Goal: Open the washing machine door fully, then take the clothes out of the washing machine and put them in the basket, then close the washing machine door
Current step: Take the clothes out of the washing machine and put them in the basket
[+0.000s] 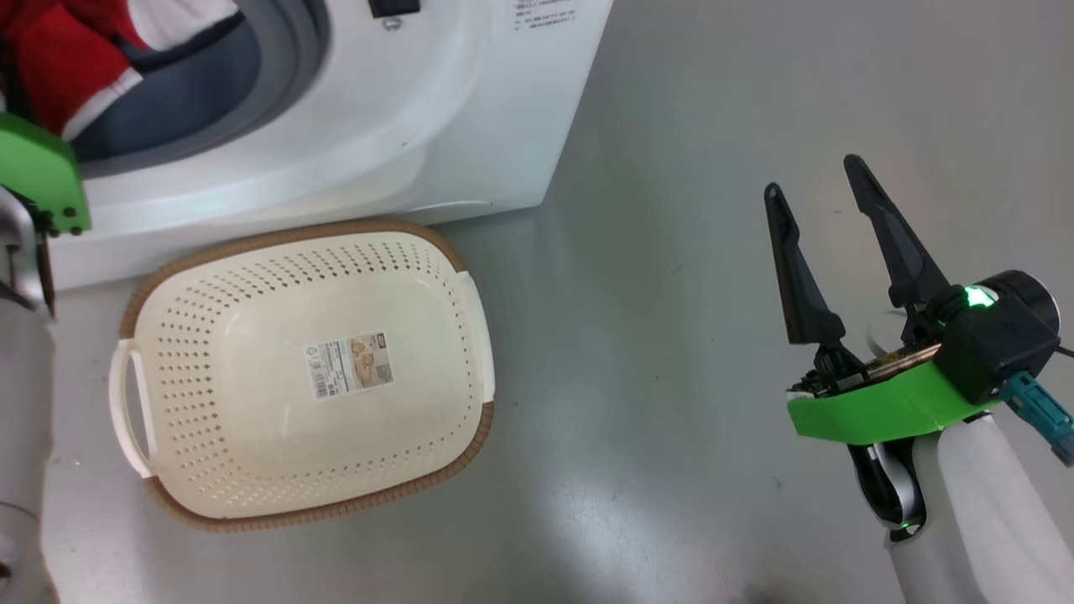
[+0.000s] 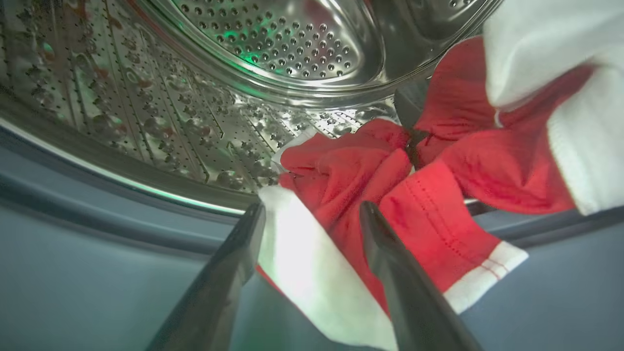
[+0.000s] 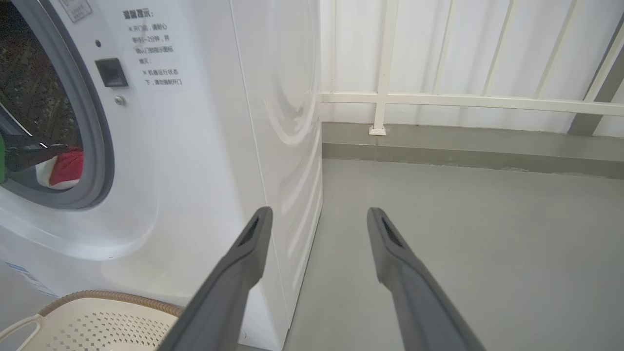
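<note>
Both wide open: left gripper (image 2: 312, 209) straddles the red-and-white clothes (image 2: 453, 161) at the washing machine (image 1: 470, 109) mouth, right gripper (image 1: 812, 178) hangs over the floor (image 1: 671, 377). Unloading step; next, pinch fabric, carry to empty basket (image 1: 403, 277) below.

Shiny perforated steel drum (image 2: 273, 44), soft cloth clothes (image 2: 351, 175), matt plastic basket (image 1: 252, 277) w/ woven-look rim (image 1: 277, 236)

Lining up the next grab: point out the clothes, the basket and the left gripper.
the clothes (image 2: 351, 178), left wrist view, on a red fold near the middle.
the basket (image 1: 252, 419), head view, on its bare perforated bottom.
left gripper (image 2: 312, 207), left wrist view, midway between its open fingertips.
</note>
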`<state>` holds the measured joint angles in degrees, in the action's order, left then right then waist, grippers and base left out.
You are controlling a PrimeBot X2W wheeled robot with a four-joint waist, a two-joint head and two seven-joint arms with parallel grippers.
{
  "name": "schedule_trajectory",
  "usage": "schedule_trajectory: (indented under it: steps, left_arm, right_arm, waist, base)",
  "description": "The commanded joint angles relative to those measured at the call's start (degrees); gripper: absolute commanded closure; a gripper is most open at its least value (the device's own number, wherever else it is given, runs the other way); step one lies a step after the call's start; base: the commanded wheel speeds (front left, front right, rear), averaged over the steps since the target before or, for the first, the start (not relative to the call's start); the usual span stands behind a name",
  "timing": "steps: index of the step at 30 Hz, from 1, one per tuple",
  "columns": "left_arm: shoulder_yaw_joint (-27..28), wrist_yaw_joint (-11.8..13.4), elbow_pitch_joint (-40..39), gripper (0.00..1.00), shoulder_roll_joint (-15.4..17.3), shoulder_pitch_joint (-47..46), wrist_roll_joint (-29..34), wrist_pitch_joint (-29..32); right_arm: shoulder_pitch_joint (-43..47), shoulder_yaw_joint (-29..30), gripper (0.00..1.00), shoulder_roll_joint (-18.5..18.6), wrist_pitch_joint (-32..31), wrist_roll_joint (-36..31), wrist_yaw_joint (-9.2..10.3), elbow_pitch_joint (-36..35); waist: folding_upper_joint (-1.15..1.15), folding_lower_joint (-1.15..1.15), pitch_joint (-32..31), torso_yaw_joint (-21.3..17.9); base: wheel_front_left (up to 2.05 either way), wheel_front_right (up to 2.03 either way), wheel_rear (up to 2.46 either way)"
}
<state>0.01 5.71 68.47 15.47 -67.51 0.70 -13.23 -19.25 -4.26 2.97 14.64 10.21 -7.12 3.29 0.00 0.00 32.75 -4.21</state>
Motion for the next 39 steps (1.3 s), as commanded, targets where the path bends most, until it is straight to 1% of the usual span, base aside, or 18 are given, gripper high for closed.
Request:
schedule_trajectory:
  steps: [1,5,10,11,12,13,20,24,25,31,35,39]
  left_arm:
    - [0.4,0.9,0.0,0.00,4.0,-0.9,0.7,0.2]
    - [-1.2,2.1,1.6,0.00,5.2,-1.6,2.1,0.6]
    - [-2.9,2.8,2.9,0.00,6.1,-2.3,3.2,1.1]
    - [-3.1,2.8,3.1,0.33,6.2,-2.4,3.3,1.1]
    - [-3.3,2.9,3.2,0.90,6.3,-2.5,3.4,1.0]
    - [-3.6,3.0,3.3,1.00,6.4,-2.5,3.5,0.8]
    - [-3.9,2.4,2.2,1.00,6.6,-2.8,2.5,-1.2]
    - [-2.6,0.9,0.1,1.00,6.2,-2.1,0.1,-1.7]
    - [-2.0,0.3,-0.9,1.00,6.1,-1.9,-0.8,-1.7]
    - [-0.7,-1.2,-7.2,1.00,5.4,1.1,-3.3,-1.7]
    - [0.1,-1.7,-10.8,1.00,4.5,3.9,-4.7,-1.8]
    - [1.4,-1.9,-16.4,1.00,2.5,7.8,-6.5,-1.8]
  right_arm:
    - [-0.4,-1.3,0.00,-0.1,0.4,0.4,-0.36,-1.4]
    - [-1.1,-1.5,0.00,-0.1,0.4,0.7,-0.36,-1.4]
    - [-1.6,-1.7,0.00,-0.1,0.4,1.0,-0.36,-1.4]
    - [-1.6,-1.7,0.00,-0.1,0.4,1.1,-0.36,-1.4]
    - [-1.6,-1.7,0.00,-0.1,0.4,1.2,-0.36,-1.3]
    - [-1.7,-1.7,0.00,-0.1,0.4,1.3,-0.36,-1.3]
    - [-1.7,-1.6,0.00,-0.1,0.4,1.6,-0.36,-0.9]
    - [-1.4,-1.4,0.00,-0.1,0.4,1.7,-0.36,-0.7]
    - [-1.4,-1.3,0.00,-0.1,0.4,1.7,-0.36,-0.7]
    - [-0.9,-0.7,0.00,-0.1,0.4,1.5,-0.36,-0.6]
    - [-0.5,-0.3,0.00,-0.1,0.4,1.2,-0.36,-0.4]
    - [0.3,0.1,0.00,-0.1,0.4,0.8,-0.36,-0.3]
  waist:
    - [0.00,0.00,0.8,-0.4]
    - [0.00,0.00,1.5,-0.6]
    - [0.00,0.00,2.0,-0.7]
    - [0.00,0.00,2.1,-0.7]
    - [0.00,0.00,2.1,-0.7]
    - [0.00,0.00,2.1,-0.8]
    - [0.00,0.00,1.7,-0.6]
    - [0.00,0.00,0.9,-0.4]
    - [0.00,0.00,0.8,-0.3]
    - [0.00,0.00,-0.5,0.2]
    - [0.00,0.00,-1.8,0.8]
    - [0.00,0.00,-3.5,1.5]
  base:
    - [0.00,0.00,0.00]
    - [0.00,0.00,0.00]
    - [0.00,0.00,0.00]
    - [0.00,0.00,0.00]
    - [0.00,0.00,0.00]
    - [0.00,0.00,0.00]
    - [0.00,0.00,0.00]
    - [0.00,0.00,0.00]
    - [0.00,0.00,0.00]
    - [0.00,0.00,0.00]
    - [0.00,0.00,0.00]
    - [0.00,0.00,0.00]
